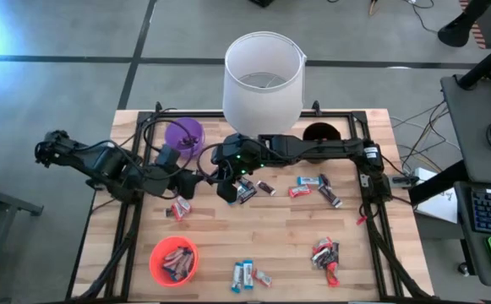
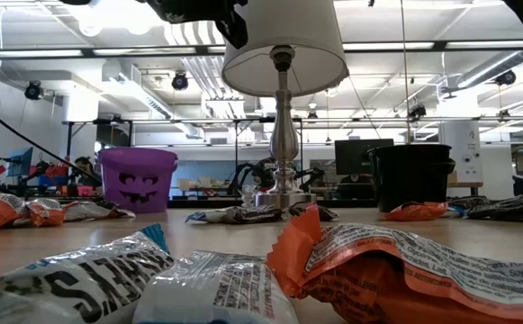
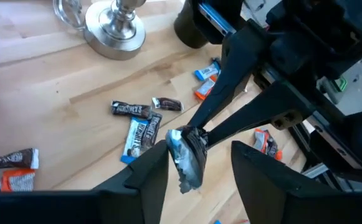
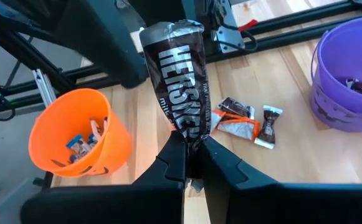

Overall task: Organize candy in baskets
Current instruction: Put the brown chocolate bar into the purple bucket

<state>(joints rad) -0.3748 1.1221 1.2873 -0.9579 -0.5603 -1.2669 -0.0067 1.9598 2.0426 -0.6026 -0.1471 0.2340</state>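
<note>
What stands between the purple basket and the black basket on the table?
The lamp, with its white shade and metal base, stands between the purple basket and the black basket. The low view shows this best.

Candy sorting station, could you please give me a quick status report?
Right gripper shut on a dark Hershey's bar, held mid-table. Left gripper open around that bar's end. Orange basket part filled. Lamp stands close behind.

Purple basket [image 4: 349,74] cut off at right wrist view's edge; contents unreadable. Foreground candy wrappers [image 2: 396,270] blurred, cropped in low view.
</note>
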